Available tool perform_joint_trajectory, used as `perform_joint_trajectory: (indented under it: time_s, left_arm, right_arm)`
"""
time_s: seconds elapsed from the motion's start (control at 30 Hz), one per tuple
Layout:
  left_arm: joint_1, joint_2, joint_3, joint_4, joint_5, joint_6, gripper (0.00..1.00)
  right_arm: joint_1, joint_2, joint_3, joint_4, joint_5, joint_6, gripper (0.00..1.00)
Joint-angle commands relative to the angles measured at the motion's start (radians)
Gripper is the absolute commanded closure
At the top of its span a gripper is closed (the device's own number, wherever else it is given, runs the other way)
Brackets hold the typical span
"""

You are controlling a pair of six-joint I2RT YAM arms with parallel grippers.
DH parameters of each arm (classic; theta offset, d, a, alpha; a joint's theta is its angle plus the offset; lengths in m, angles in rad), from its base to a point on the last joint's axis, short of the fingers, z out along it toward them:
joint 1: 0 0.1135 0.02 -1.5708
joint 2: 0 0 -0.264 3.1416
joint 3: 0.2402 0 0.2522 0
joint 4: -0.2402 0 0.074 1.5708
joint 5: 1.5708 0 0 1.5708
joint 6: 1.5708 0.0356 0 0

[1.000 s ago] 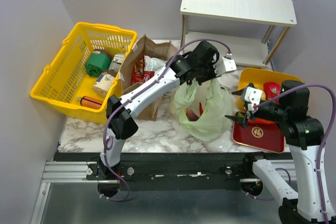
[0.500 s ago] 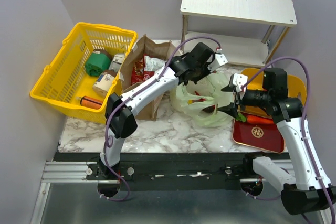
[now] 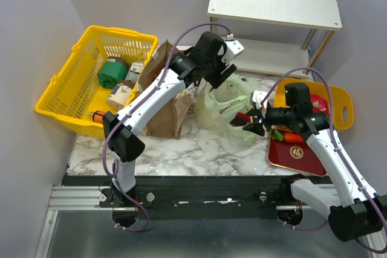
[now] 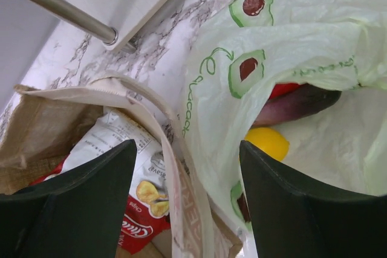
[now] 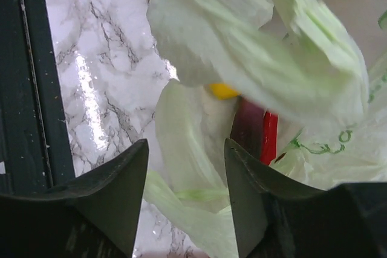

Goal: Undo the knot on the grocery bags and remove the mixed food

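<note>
green bag (image 5: 260,46) folds blurred, snack packet (image 4: 138,226) half hidden, eggplant (image 4: 296,104) mostly covered

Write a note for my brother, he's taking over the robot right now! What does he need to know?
Left gripper: open and empty, hovering over the brown paper bag and the green plastic bag.
Right gripper: open at the green plastic bag's right edge, nothing clearly held.
Done: no knot shows, and the green bag's mouth gapes open. A carrot lies on the red tray.
Left: the yellow fruit and eggplant are inside the green bag, and the snack packets sit in the paper bag. Take them all out.
</note>
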Motion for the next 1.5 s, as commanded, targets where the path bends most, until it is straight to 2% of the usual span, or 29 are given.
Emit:
perform_joint_trajectory:
  time_s: [0.0, 0.07, 0.1, 0.13, 0.23, 0.37, 0.43, 0.57, 0.7, 0.8, 0.97, 1.07, 1.13, 1.2, 1.3, 1.43, 1.47]
  left_arm:
    - [0.038, -0.079, -0.033, -0.08, 0.196, -0.049, 0.2]
    - [0.063, -0.123, -0.096, -0.066, 0.319, -0.051, 0.21]
    - [0.083, -0.136, -0.114, -0.061, 0.459, -0.046, 0.22]
    - [0.09, -0.16, -0.131, -0.058, 0.539, -0.04, 0.23]
    - [0.094, -0.227, -0.223, -0.023, 0.742, 0.055, 0.23]
    - [0.081, -0.294, -0.38, 0.025, 0.835, 0.152, 0.24]
    - [0.064, -0.34, -0.417, 0.041, 0.826, 0.251, 0.24]
    - [0.049, -0.432, -0.522, 0.155, 0.839, 0.291, 0.23]
    - [0.043, -0.421, -0.477, 0.071, 0.87, 0.333, 0.23]
    - [0.043, -0.383, -0.457, -0.002, 0.856, 0.353, 0.28]
    - [0.043, -0.43, -0.581, 0.086, 0.79, 0.351, 0.3]
    - [0.043, -0.426, -0.599, 0.078, 0.747, 0.353, 0.31]
    - [0.044, -0.429, -0.605, 0.075, 0.721, 0.356, 0.32]
    - [0.044, -0.435, -0.613, 0.077, 0.686, 0.361, 0.33]
    - [0.049, -0.447, -0.605, 0.083, 0.645, 0.368, 0.35]
    - [0.061, -0.447, -0.573, 0.069, 0.599, 0.361, 0.39]
    - [0.066, -0.446, -0.563, 0.066, 0.602, 0.347, 0.43]
  right_arm:
    - [0.041, 0.095, 0.033, 0.115, 0.094, 0.002, 0.41]
    - [0.053, 0.14, 0.039, 0.132, 0.12, -0.005, 0.49]
    - [0.055, 0.157, 0.039, 0.138, 0.151, -0.006, 0.52]
    - [0.055, 0.195, 0.037, 0.149, 0.165, -0.006, 0.55]
    - [0.073, 0.223, -0.001, 0.181, 0.205, -0.012, 0.56]
    - [0.154, 0.212, -0.059, 0.195, 0.208, 0.017, 0.55]
    - [0.157, 0.215, -0.076, 0.233, 0.208, 0.095, 0.54]
    - [0.156, 0.241, -0.104, 0.289, 0.237, 0.165, 0.52]
    - [0.156, 0.295, -0.081, 0.351, 0.228, 0.249, 0.5]
    - [0.157, 0.315, -0.037, 0.356, 0.206, 0.266, 0.5]
    - [0.157, 0.408, 0.022, 0.367, 0.254, 0.266, 0.5]
    - [0.158, 0.453, 0.071, 0.348, 0.2, 0.268, 0.5]
    - [0.154, 0.453, 0.091, 0.312, 0.086, 0.271, 0.46]
    - [0.154, 0.433, 0.116, 0.246, -0.008, 0.185, 0.46]
    - [0.154, 0.43, 0.109, 0.259, 0.037, 0.199, 0.47]
    - [0.154, 0.448, 0.111, 0.313, 0.301, 0.196, 0.55]
    - [0.154, 0.457, 0.116, 0.315, 0.327, 0.186, 0.57]
